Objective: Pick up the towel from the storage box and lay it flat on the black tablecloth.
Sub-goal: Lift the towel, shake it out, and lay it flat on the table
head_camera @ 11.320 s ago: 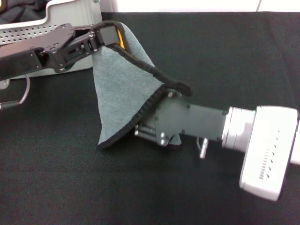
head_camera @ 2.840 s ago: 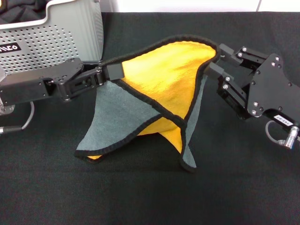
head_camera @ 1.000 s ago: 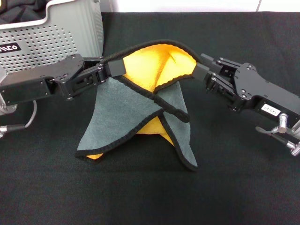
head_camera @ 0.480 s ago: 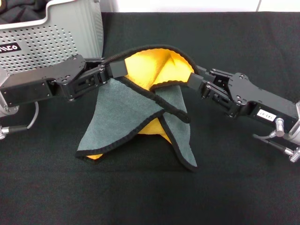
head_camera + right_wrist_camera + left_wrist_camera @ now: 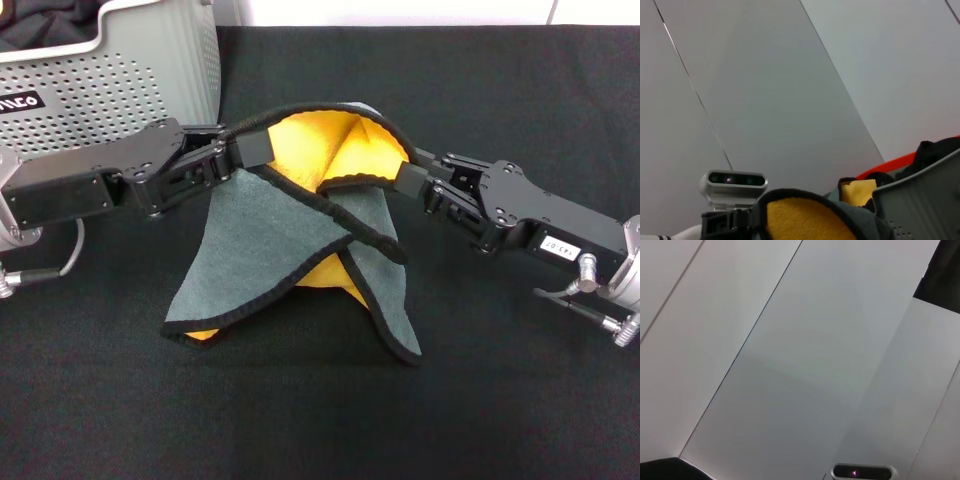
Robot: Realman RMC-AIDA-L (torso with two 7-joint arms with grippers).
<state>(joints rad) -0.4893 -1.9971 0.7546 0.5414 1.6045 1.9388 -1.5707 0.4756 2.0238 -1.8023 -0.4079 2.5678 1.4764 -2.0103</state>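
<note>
the left end effector pinches the towel (image 5: 300,250) edge, the right is still part open around it; soft, light cloth sags below onto the black tablecloth (image 5: 300,420), best gripped at corners.

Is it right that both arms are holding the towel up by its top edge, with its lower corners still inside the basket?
Not quite. The head view shows the towel's lower corners resting on the black tablecloth, outside the basket. Only the left gripper holds its top edge; the right gripper has yet to close on it.
</note>
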